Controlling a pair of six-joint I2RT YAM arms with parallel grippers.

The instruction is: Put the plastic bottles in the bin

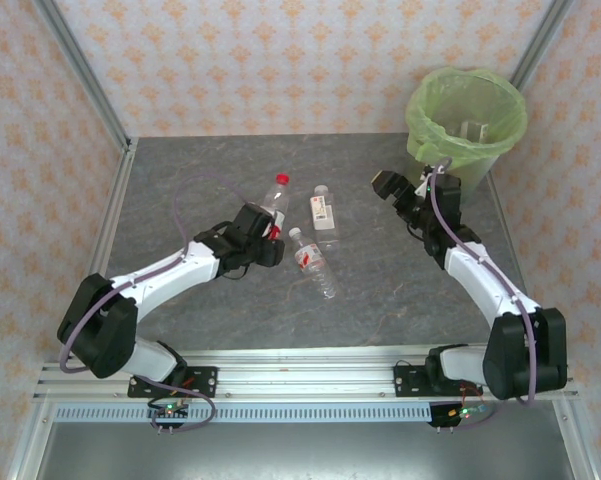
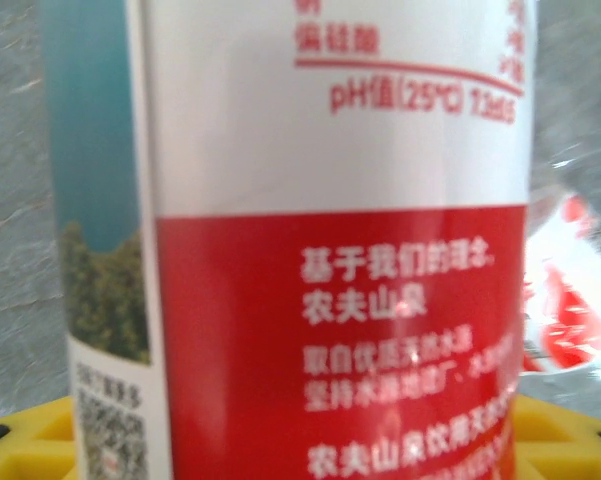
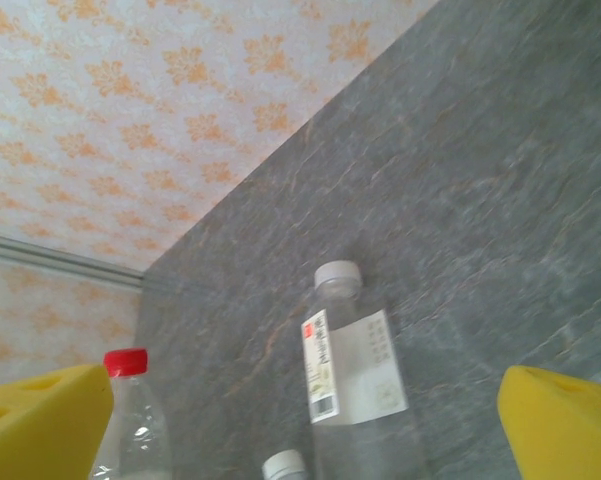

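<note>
A clear plastic bottle with a red cap (image 1: pixel 279 192) and a red and white label (image 2: pixel 330 250) sits between the yellow fingers (image 2: pixel 40 432) of my left gripper (image 1: pixel 263 232), which is shut on it at mid-table. Two more plastic bottles lie beside it: a white-labelled one (image 1: pixel 324 215) (image 3: pixel 355 370) and a red-labelled one (image 1: pixel 313 262). My right gripper (image 1: pixel 392 190) (image 3: pixel 305 425) hangs open and empty above the table, right of the bottles. The bin (image 1: pixel 423 125), lined with a light-green bag, stands at the back right corner, behind the right gripper.
The grey stone-look tabletop (image 1: pixel 200 170) is walled by patterned panels at the back and sides, with metal posts at the corners. A rail (image 1: pixel 300 375) runs along the near edge with both arm bases on it.
</note>
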